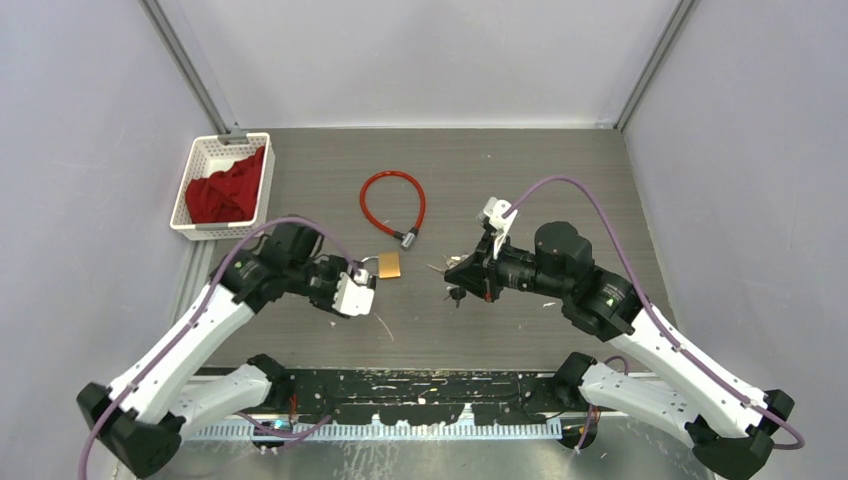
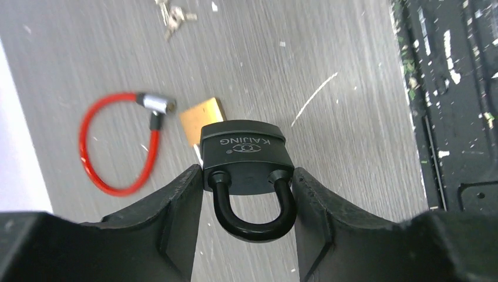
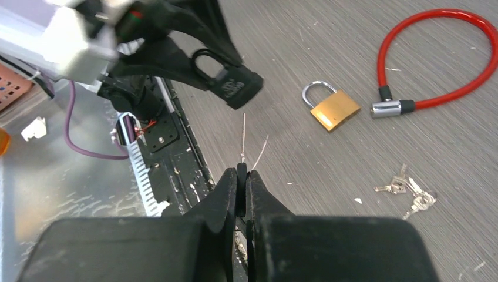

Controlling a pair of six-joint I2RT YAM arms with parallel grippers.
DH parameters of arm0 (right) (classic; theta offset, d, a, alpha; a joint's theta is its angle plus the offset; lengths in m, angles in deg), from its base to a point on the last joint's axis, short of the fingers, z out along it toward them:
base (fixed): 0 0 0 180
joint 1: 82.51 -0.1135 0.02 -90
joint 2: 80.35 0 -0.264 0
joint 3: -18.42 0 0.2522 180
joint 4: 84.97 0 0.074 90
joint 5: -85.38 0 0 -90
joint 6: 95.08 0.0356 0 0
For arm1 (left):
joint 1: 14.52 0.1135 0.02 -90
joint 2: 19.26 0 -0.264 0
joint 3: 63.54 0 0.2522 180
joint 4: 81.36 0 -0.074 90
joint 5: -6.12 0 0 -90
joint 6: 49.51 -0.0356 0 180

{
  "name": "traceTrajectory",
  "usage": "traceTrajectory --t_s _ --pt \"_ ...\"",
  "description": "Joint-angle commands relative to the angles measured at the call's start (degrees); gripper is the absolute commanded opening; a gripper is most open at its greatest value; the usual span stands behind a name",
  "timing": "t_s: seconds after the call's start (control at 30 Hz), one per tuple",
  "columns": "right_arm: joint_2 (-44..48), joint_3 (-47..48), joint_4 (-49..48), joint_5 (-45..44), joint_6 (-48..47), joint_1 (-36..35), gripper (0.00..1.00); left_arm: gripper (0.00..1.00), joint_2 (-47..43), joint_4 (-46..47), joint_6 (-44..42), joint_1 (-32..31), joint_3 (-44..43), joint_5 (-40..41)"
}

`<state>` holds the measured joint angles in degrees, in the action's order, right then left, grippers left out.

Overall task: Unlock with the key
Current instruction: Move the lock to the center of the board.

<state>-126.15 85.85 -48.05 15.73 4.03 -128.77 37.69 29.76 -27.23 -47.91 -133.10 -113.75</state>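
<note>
The grey bench (image 1: 520, 180) carries everything spare: a white basket (image 1: 195, 190) of red cloth (image 1: 225, 190) at the far left, a red cable lock (image 1: 392, 203) in the middle, a brass padlock (image 3: 333, 108) just beside its barrel, and a bunch of spare keys (image 3: 411, 191) lying loose. None of these needs touching.

The 2 arms face each other above the bench. The left claw (image 2: 246, 176) is clamped on the sides of the black padlock (image 2: 244, 150), held clear of the bench with the shackle pointing back toward the wrist and the base turned out toward the other arm. The right claw (image 3: 242, 176) is pinched together on what I take to be the key (image 1: 457, 296). It shows as a thin silver blade well past the tips, pointing straight ahead of the claw.

The step in hand looks like lowering the padlock to the bench to let go and regrip it, and lock and key are near but well short of touching. To do the insertion well after that:

1. Keep the left grip firm, so the lock cannot twist.
2. Bring the key in straight along the lock's axis. The keyhole cannot be made out, so approach slowly and correct as you go.
3. Seat the key fully before turning, since a pinched key slips easily.
</note>
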Motion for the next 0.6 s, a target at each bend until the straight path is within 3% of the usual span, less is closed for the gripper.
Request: traceTrajectory --t_s 0.0,0.23,0.37,0.57 --pt "1.33 1.46 0.52 -3.36 -1.41 0.29 0.01 0.0 -3.0 -0.37 -2.36 -1.05 -0.44 -8.52" --pt "1.13 1.44 0.73 -3.13 -0.72 0.29 0.01 0.0 3.09 -1.04 -6.92 -1.68 3.07 -3.65" --pt "1.11 1.13 0.37 -3.13 -0.06 0.27 0.01 0.0 9.9 -6.84 -9.78 -1.68 1.14 -3.11" --pt "0.51 1.2 0.31 -2.69 -0.09 0.25 0.01 0.0 18.73 -8.82 -7.25 -1.61 0.28 0.34"
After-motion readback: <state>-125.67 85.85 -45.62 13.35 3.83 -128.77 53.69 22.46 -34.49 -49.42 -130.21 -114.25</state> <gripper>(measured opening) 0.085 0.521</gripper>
